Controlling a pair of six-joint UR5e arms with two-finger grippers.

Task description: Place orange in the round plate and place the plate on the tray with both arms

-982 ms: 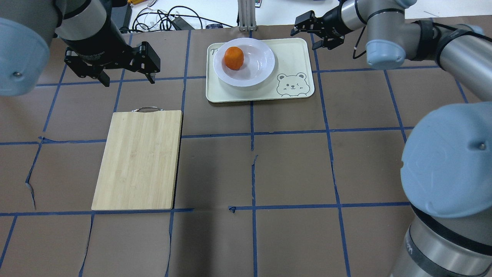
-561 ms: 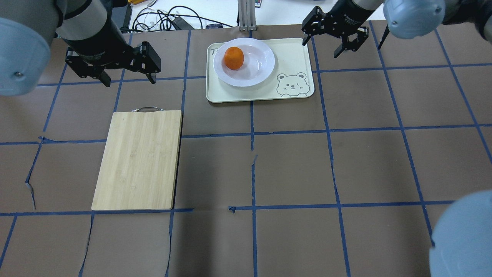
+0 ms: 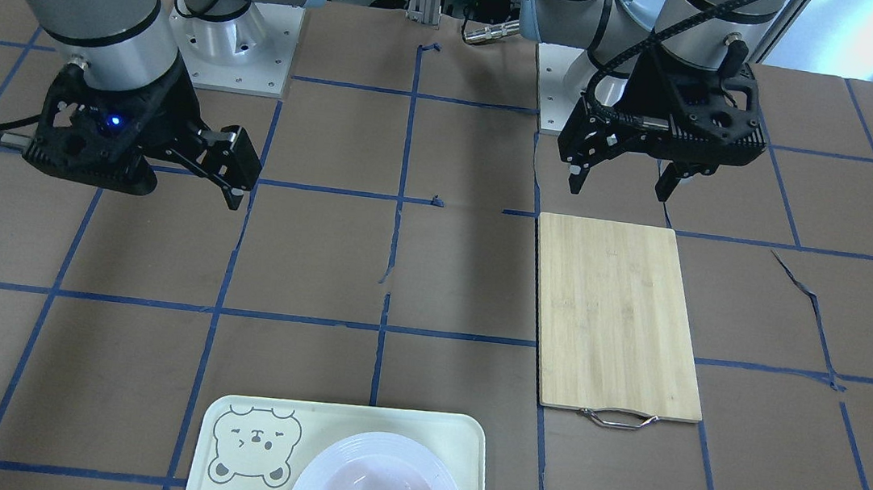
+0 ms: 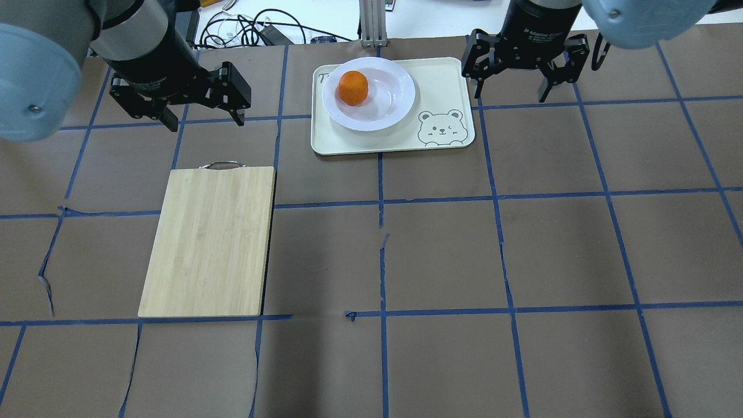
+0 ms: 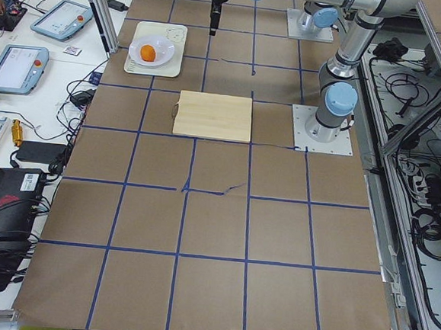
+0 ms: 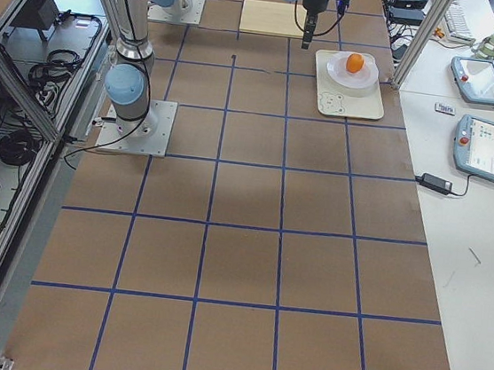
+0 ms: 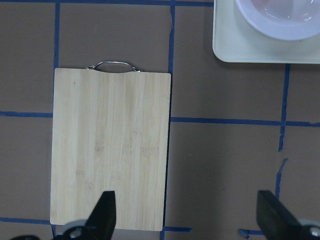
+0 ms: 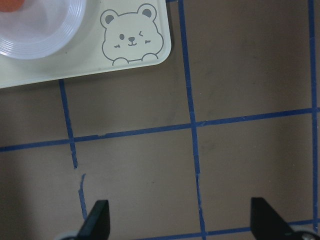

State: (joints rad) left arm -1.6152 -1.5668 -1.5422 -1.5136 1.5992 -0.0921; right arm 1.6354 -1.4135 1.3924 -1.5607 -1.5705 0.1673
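Since the orange (image 4: 353, 87) sat in the round plate (image 4: 400, 96), and the plate sat on the tray (image 4: 447, 75) at the far side of the worktop (image 4: 441, 244), the job looked done to me. I thought the plate was hard, shiny and slippery. It could break if dropped, so its wide rim was the best place to grip, one side for each arm. The orange looked light and could roll. My left arm (image 4: 145, 52) hung near the wooden board (image 4: 209, 241), left jaws wide open and empty. My right arm (image 4: 540, 23) hung on the tray's other side, right jaws wide open and empty too.
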